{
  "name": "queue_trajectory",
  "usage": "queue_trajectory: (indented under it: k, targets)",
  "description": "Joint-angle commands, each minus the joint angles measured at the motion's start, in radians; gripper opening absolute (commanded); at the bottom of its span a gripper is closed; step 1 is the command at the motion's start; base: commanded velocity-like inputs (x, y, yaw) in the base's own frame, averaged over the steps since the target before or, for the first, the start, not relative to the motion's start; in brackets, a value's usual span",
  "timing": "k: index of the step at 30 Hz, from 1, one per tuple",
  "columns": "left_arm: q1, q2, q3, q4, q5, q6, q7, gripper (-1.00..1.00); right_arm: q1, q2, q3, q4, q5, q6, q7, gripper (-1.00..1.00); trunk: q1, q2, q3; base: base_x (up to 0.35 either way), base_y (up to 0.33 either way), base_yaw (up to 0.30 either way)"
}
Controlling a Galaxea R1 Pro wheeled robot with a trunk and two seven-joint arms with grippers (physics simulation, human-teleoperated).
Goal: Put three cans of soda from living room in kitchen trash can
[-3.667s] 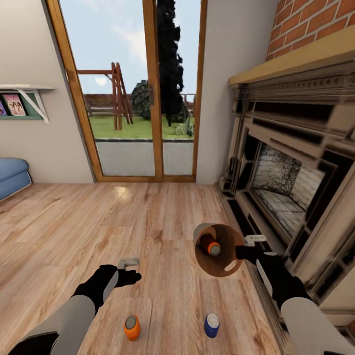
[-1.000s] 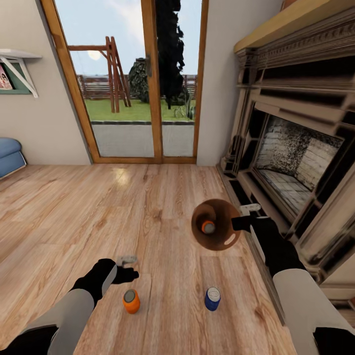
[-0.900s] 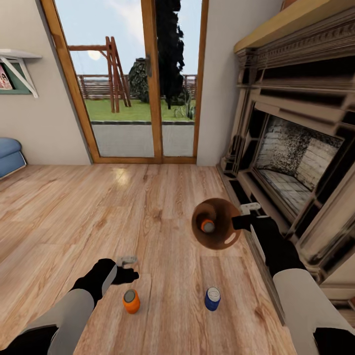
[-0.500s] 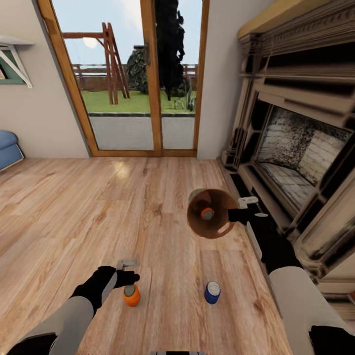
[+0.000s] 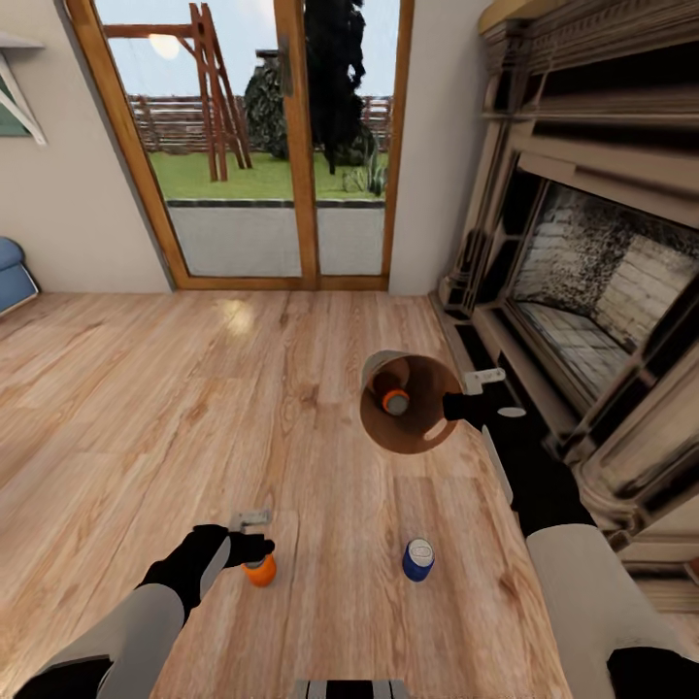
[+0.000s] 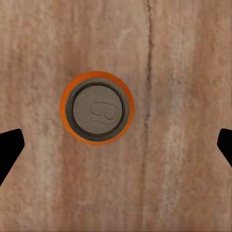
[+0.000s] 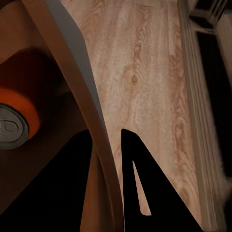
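An orange soda can (image 5: 259, 573) stands upright on the wood floor. My left gripper (image 5: 252, 546) hangs right above it, open. In the left wrist view the can's silver top (image 6: 96, 108) lies between the two spread fingertips (image 6: 8, 150), nearer one of them and touching neither. A blue soda can (image 5: 418, 560) stands on the floor to its right. My right gripper (image 5: 464, 404) is shut on the rim of the trash can (image 5: 413, 427), held tilted above the floor with its brown inside facing me. A second orange can (image 5: 394, 400) lies inside it. The right wrist view shows the rim (image 7: 87, 111) pinched between the fingers.
The fireplace (image 5: 602, 262) and its low hearth ledge run along the right, close to my right arm. Wood-framed glass doors (image 5: 282, 146) stand straight ahead. A corner of the blue sofa (image 5: 10, 272) shows at far left. Open wood floor (image 5: 146, 408) lies to the left.
The camera has moved, shifting the whole view. My left gripper has come from beside the orange floor can to directly over it. The trash can stays in my right gripper, held at about the same height.
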Motion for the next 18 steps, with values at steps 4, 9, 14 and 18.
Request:
queue_trajectory:
  k: [4,9,14,18]
  targets:
    - [0.0,0.0,0.0,0.0,0.0,0.004,-0.001,1.0,0.0,0.0,0.001,-0.015,-0.009,0.001,0.003,-1.0,0.002,-0.001,-0.015,0.0,0.0,0.0]
    - [-0.001,0.001,0.001,0.002,-0.003,0.024,-0.005,1.0,0.0,0.001,0.005,-0.108,-0.01,0.074,0.003,-1.0,0.004,-0.002,-0.035,0.0,0.0,0.0]
    - [-0.007,0.0,0.001,-0.01,0.003,0.097,-0.007,1.0,0.0,0.006,0.043,-0.179,-0.01,0.108,0.003,-1.0,0.006,-0.003,-0.054,0.0,0.0,0.0]
    - [-0.019,-0.002,0.002,-0.034,0.005,0.136,-0.008,1.0,0.0,0.007,0.051,-0.217,-0.009,0.135,0.003,-1.0,0.008,-0.004,-0.07,0.0,0.0,0.0]
